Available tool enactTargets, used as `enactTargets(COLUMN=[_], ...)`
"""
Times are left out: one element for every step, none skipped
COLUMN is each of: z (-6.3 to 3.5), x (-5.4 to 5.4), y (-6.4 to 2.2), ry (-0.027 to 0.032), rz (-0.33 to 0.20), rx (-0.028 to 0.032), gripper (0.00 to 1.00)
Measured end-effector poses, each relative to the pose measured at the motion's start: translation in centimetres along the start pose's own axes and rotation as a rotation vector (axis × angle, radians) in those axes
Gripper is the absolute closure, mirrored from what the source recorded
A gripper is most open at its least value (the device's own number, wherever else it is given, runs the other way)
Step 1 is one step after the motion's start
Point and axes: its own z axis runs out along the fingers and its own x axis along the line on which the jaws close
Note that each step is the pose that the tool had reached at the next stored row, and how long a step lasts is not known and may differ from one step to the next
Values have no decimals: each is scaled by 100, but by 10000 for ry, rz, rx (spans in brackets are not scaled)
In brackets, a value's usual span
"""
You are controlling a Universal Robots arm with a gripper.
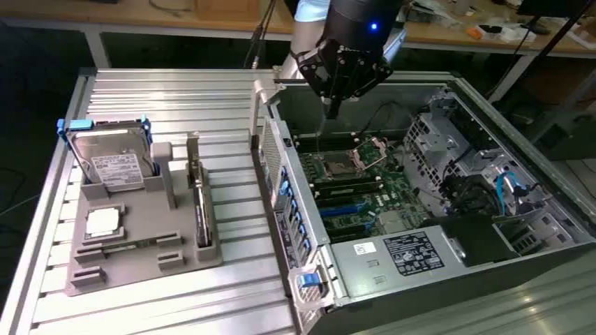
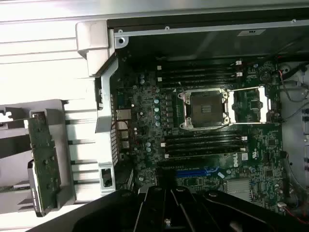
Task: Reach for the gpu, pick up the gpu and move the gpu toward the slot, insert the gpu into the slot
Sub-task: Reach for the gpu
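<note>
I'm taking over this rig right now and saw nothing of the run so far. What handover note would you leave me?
Hand: shut, holding nothing, above the open computer case.
Gpu: standing on edge in the grey holder on the table, on the exterior view's left of the case.
Slot: blue, on the motherboard, empty.
Done: nothing.
Left: pick-up, carry, insertion.

The gpu [image 1: 198,207] is a thin dark card standing upright on its long edge in a grey holder [image 1: 139,244], on the exterior view's left, well apart from the slot. In the wrist view its flat face [image 2: 44,159] shows greenish circuitry. The slot [image 1: 345,208] is a long, narrow blue connector lying flat on the board [image 1: 396,188] inside the open case, empty.
</note>
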Motion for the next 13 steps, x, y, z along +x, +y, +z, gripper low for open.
enactTargets(z=[0,-3,-4,-6,-9,-12,-13,-15,-16,-17,-18,-18,-20], x=[19,106,161,205,314,426,484,526,574,605,645,689,722], y=[-2,-8,-12,-16,-24,-32,-36,-40,-43,-45,-48,-52,-54], ry=[-2,1,-1,0,0,0,0,0,1,1,0,-1,0], rz=[3,-1,1,0,1,-1,2,1,-1,0,1,1,0], rx=[-2,0,-1,-1,-2,-2,-3,-2,-1,-1,-2,-3,-3], gripper=[89,89,89,89,89,89,89,89,89,89,89,89,89])
